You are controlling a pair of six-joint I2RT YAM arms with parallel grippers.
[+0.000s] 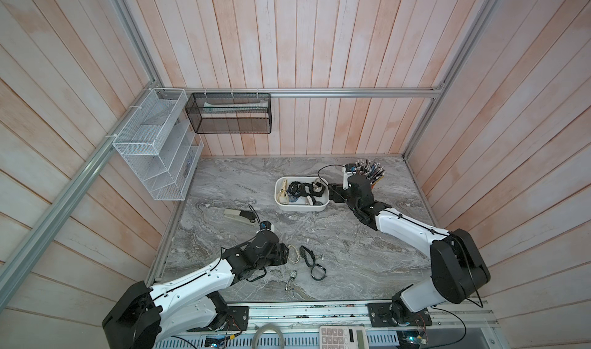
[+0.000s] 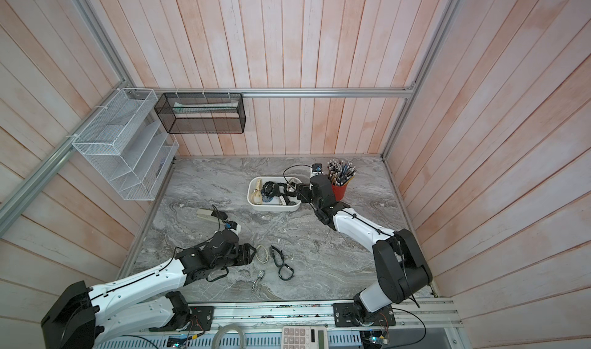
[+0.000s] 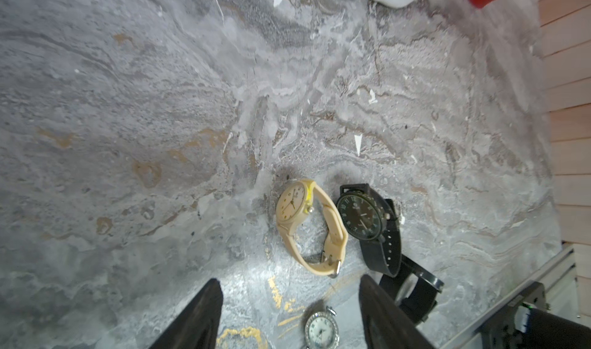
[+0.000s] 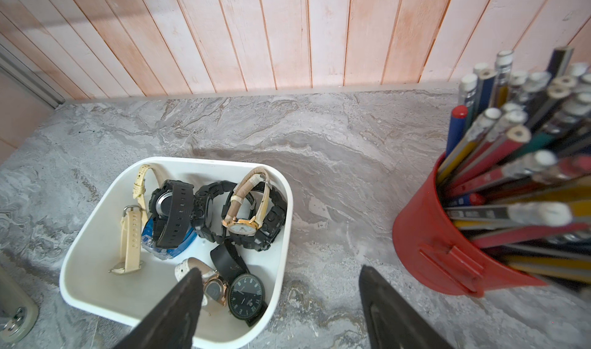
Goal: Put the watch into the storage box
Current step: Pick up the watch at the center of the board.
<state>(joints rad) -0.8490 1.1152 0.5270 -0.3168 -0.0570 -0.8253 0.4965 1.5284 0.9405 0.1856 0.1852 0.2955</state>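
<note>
1. Nearest the base, on the table [image 1: 351, 251], a silver watch [image 3: 321, 329] lies just by the left gripper [image 3: 289, 280]. A low descent could snag its chain and drag it.
2. That gripper's fingers stand apart and hold nothing. The cream watch [image 3: 292, 203], likely the one to move, rests on its edge on the table just ahead of them, its strap buckled into a loop. Closing short would catch only air, and a pinch on the curved strap could tip the watch or squirt it out.
3. A black watch [image 3: 361, 216] sits just beside the cream one, perhaps touching. Spread fingers could shove it or pick up both.
4. The box [image 4: 96, 267] is well apart from the cream watch. A loose hold on the strap could let the watch swing and drop on the way.
5. The box is already crowded with watches, and the right gripper [image 4: 279, 269] hangs spread and empty over its rim. The arms could clash there, or a watch set on the heap could slide over the low wall.
6. Farthest, a red cup [image 4: 425, 235] of pens stands close by the right arm, so a careless retreat could knock it over.
</note>
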